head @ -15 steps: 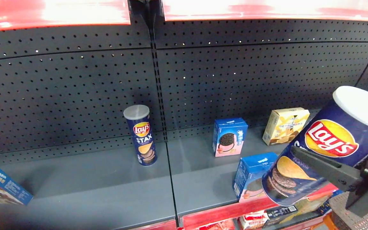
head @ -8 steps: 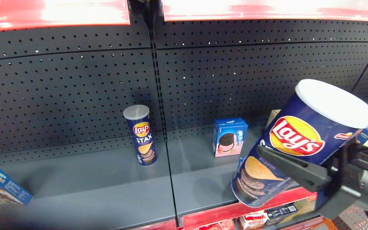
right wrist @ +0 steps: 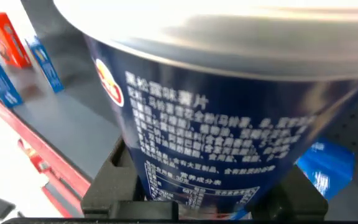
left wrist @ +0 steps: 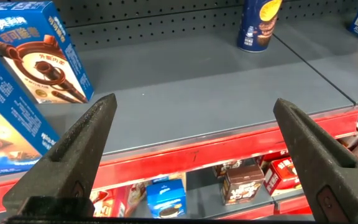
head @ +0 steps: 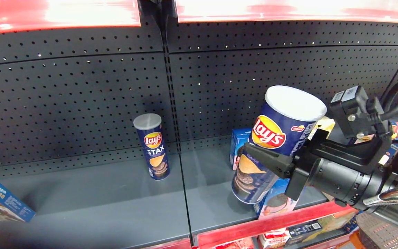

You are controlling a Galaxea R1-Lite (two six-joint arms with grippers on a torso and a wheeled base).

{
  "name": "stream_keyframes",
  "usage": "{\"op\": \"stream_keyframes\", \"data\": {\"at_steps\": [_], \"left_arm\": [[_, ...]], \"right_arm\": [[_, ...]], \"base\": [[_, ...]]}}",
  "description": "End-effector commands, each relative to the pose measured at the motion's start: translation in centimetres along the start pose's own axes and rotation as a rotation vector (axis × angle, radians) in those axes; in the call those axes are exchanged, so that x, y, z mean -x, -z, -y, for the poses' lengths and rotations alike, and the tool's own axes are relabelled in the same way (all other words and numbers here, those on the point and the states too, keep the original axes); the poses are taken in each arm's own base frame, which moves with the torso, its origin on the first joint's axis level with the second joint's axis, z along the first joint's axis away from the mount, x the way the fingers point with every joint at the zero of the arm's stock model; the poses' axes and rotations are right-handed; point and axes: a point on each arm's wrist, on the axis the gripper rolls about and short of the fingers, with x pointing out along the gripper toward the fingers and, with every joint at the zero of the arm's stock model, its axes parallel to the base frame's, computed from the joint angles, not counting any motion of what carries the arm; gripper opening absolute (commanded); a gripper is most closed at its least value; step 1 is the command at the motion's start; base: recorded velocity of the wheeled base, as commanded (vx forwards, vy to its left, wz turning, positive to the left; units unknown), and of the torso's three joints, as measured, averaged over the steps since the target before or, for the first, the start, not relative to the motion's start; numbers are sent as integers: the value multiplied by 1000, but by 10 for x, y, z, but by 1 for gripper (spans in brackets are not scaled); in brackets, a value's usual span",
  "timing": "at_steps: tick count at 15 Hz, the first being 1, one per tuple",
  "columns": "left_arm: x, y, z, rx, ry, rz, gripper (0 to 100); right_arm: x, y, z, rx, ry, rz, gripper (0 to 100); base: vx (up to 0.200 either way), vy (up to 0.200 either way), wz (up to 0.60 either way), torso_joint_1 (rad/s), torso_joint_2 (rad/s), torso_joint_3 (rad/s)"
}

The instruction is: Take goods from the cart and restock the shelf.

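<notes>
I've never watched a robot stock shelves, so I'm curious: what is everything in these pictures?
held chip can: 1, dark blue, white lid, tilted above the shelf's right half
standing chip can: 1, dark blue, grey lid, upright mid-shelf
back blue box: 1, blue, behind the held can
front blue box: 1, blue, near the shelf's front edge under the held can
left blue boxes: 2, blue, shelf's left end
yellow box: 1, yellow, mostly hidden behind the held can
shelf: 1, grey, red front strip
lower packs: several, mixed colours, below
right gripper: black, clamping the held can
left gripper: black, open
</notes>
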Motion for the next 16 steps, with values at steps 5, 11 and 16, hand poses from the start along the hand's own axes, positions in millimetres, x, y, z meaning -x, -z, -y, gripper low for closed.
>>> {"op": "stream_keyframes", "data": {"at_steps": [5,11,16], "left_arm": [[0,0,0,0,-1,0,100],[0,0,0,0,-1,0,100],[0,0,0,0,-1,0,100]], "right_arm": [[-25,-12,-3,4,-8,41,0],[-17,-5,-14,50,62,1,0],[-14,-5,-8,54,84,1,0]], "base": [[0,0,0,0,0,0],[0,0,0,0,0,0],[0,0,360,2,1,3]]}}
